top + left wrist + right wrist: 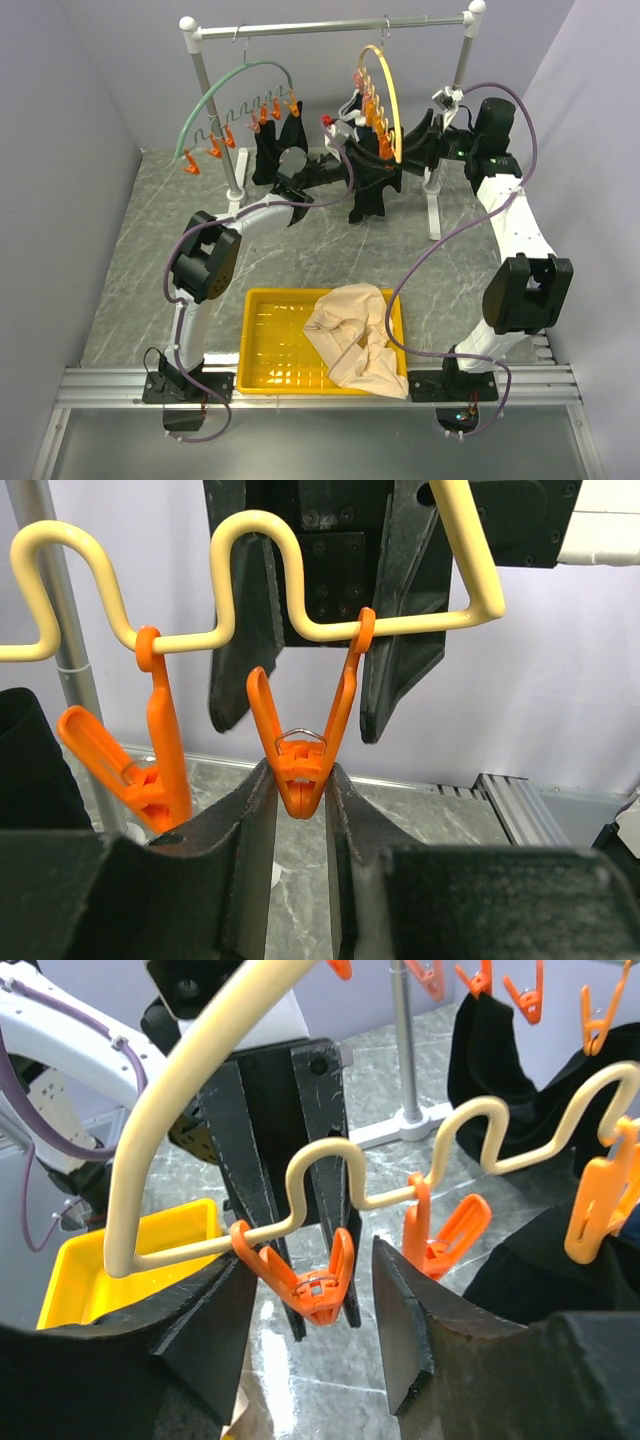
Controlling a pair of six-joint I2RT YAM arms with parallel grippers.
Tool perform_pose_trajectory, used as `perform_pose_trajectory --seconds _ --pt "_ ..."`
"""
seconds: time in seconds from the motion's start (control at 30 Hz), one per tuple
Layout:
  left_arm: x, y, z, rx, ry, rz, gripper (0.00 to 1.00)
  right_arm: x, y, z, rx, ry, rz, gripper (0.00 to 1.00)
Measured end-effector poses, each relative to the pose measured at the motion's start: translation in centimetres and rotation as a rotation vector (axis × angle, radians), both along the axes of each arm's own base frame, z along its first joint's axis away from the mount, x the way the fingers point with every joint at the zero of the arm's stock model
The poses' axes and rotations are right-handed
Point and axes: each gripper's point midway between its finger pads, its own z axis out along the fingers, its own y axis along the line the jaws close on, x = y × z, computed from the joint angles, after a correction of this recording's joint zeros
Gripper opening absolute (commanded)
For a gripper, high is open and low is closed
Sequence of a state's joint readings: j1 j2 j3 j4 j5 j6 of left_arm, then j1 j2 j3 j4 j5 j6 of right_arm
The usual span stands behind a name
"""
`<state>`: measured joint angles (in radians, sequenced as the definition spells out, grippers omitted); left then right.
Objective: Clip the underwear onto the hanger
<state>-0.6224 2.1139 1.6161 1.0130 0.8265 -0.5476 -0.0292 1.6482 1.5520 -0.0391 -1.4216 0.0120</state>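
Two sets of fingers crowd one orange clip (300,755) on the hanger (430,622). The left gripper (300,775) has its fingers pressed against the clip's lower end from both sides. The right gripper (312,1260) stands spread wide around the same clip, touching nothing and carrying nothing. The underwear (30,770) hangs out to the left of the left fingers, beyond the neighbouring clip (160,770), with no cloth between either pair of fingers; whether any clip already bites it cannot be told.

Likely trouble: the pinch sits below the clip's splayed handles, so squeezing there may not open its mouth, and it would shut on air anyway. The hanger hangs free, so a push may swing it or slide the clip along it. Fingers this near each other may also collide.
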Motion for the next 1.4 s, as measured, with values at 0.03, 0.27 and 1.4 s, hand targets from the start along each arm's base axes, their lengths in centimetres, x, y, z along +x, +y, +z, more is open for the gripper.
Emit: perform_pose_trajectory --seconds 0.03,0.27,1.4 --pt "0.0 0.0 0.0 0.0 0.001 0.0 0.05 -0.1 0.0 -0.2 -0.002 0.005 0.002 0.54" --pt "-0.1 -0.1 -0.4 0.007 -0.001 -0.013 0.03 -0.4 -0.2 -0.8 -0.007 0.031 0.008 0.5" --pt "-0.1 0.8 -3.8 0.059 0.075 -0.029 0.74 -0.8 0.4 -0.1 0.033 0.071 0.057 0.0"
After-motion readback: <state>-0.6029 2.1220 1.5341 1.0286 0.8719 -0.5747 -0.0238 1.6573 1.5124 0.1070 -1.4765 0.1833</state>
